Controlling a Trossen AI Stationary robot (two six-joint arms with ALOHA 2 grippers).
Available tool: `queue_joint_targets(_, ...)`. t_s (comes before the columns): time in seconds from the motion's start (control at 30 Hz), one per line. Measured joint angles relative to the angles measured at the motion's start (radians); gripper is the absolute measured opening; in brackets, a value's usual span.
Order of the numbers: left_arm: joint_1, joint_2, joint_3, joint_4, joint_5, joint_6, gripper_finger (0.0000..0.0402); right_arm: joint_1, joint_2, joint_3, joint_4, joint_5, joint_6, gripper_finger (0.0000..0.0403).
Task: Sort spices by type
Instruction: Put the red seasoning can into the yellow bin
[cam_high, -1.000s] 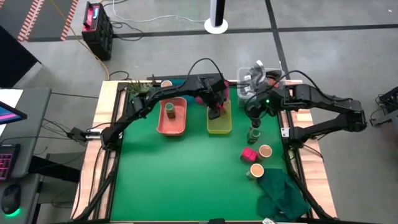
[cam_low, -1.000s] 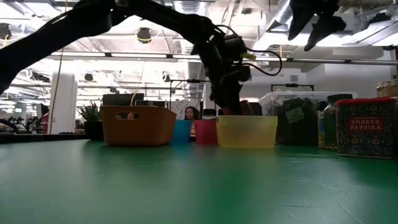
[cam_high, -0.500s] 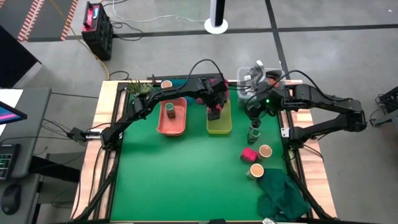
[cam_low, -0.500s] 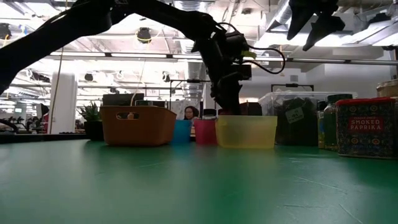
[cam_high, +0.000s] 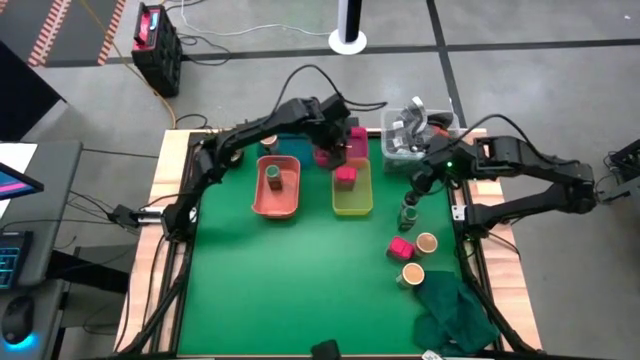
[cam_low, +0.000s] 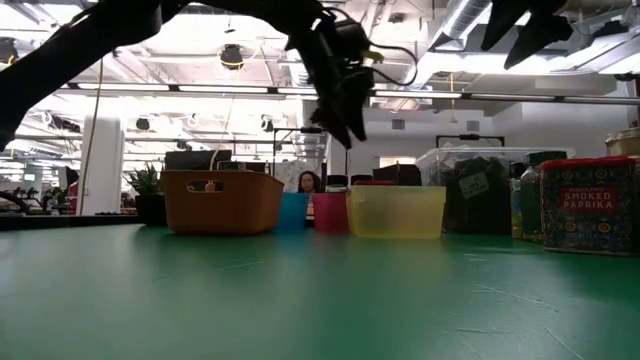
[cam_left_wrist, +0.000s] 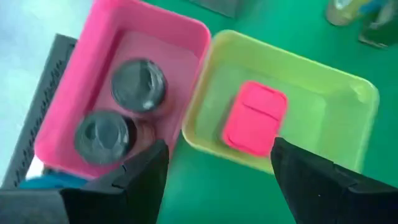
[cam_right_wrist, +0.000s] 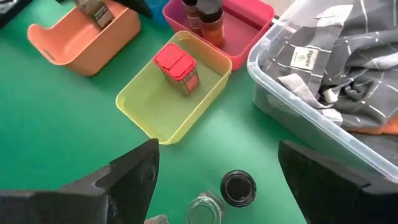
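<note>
My left gripper (cam_left_wrist: 217, 180) is open and empty, high above the pink tray (cam_left_wrist: 81, 118) and the yellow tray (cam_high: 352, 192). A magenta-pink box (cam_left_wrist: 254, 118) stands in the yellow tray. Two dark-topped bottles (cam_left_wrist: 138, 84) stand in the pink tray. A green-topped jar (cam_high: 273, 178) sits in the orange tray (cam_high: 277, 190). My right gripper (cam_right_wrist: 217, 186) is open, raised above a black bottle (cam_right_wrist: 238, 186) and a clear jar (cam_right_wrist: 205, 208) on the mat. Another pink box (cam_high: 400, 248) and two tan-topped jars (cam_high: 427, 242) stand nearer the near edge.
A clear box of grey cloth (cam_right_wrist: 329, 74) stands at the far right corner, beside the pink tray. A crumpled green cloth (cam_high: 455, 312) lies at the near right. A blue tray (cam_low: 293, 212) sits behind the orange one. The mat's left and middle (cam_high: 280, 290) are bare.
My left gripper has let go of the magenta-pink box, risen out of the yellow tray and drawn back toward the far edge, above the pink tray. The box stays standing in the yellow tray. My right gripper has shifted slightly toward the table's right.
</note>
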Motion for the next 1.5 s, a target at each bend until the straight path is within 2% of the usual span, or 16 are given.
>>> queue_joint_targets(0.1,-0.009,-0.033,0.000,-0.059,0.005,-0.002,0.0270,0.043,0.001,-0.009,0.008,-0.001,-0.003,0.0352)
queue_joint_targets(0.2,-0.037,-0.066,0.000,-0.070,0.004,-0.002,0.0270,0.106,0.003,-0.049,0.031,-0.059,-0.009,0.0352)
queue_joint_targets(0.3,-0.079,-0.099,0.000,-0.064,-0.038,0.009,0.0270,0.191,0.022,-0.078,0.061,-0.127,-0.037,0.0352)
queue_joint_targets(0.5,-0.162,-0.145,-0.029,-0.019,-0.081,0.031,0.0270,0.381,0.087,-0.078,0.136,-0.170,-0.117,0.0352)
queue_joint_targets(0.63,-0.220,-0.235,-0.220,0.127,-0.109,0.000,0.0270,0.470,0.124,-0.078,0.145,-0.193,-0.132,0.0352)
queue_joint_targets(0.77,-0.275,-0.393,-0.527,0.353,-0.157,-0.094,0.0270,0.519,0.147,-0.078,0.133,-0.195,-0.118,0.0352)
queue_joint_targets(0.9,-0.316,-0.563,-0.778,0.506,-0.250,-0.215,0.0270,0.534,0.187,-0.078,0.128,-0.195,-0.114,0.0352)
queue_joint_targets(1.07,-0.367,-0.751,-0.954,0.520,-0.425,-0.330,0.0270,0.508,0.278,-0.078,0.121,-0.200,-0.120,0.0352)
queue_joint_targets(1.3,-0.419,-0.955,-1.052,0.454,-0.570,-0.415,0.0270,0.445,0.431,-0.078,0.107,-0.299,-0.061,0.0352)
queue_joint_targets(1.5,-0.423,-1.056,-1.054,0.375,-0.585,-0.417,0.0270,0.385,0.504,-0.079,0.078,-0.346,0.024,0.0352)
